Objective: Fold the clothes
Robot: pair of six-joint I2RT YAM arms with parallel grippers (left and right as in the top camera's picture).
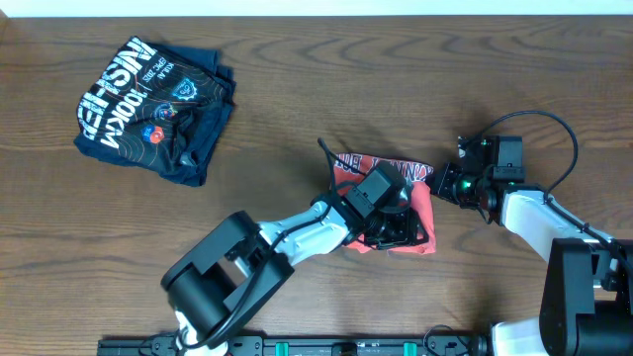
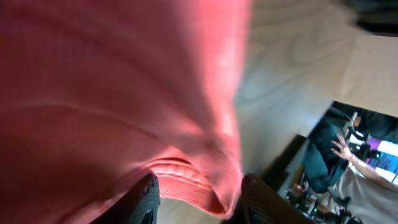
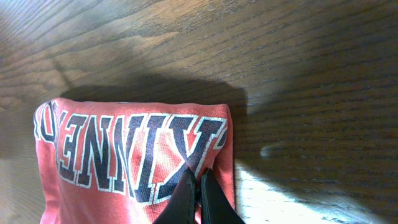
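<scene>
Brown wooden table (image 1: 297, 79): orange-red cotton T-shirt (image 1: 425, 213); left gripper (image 2: 199, 200) closing around its hem, right gripper (image 3: 199, 186) clenched, tips on its edge; open left, then lift it away without dragging.

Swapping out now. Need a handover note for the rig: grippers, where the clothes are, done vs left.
Left gripper: jaws apart, hem of the orange-red T-shirt between its fingers.
Right gripper: shut, tips on the T-shirt's lettered edge; whether it is pinching or pressing, cannot tell.
T-shirt: mid-table, folded into a small bundle.
Navy shirt: folded, lying apart on the left arm's side.
Done: main folds look in.
Left: probably settle the last flap, pull both arms clear.
</scene>
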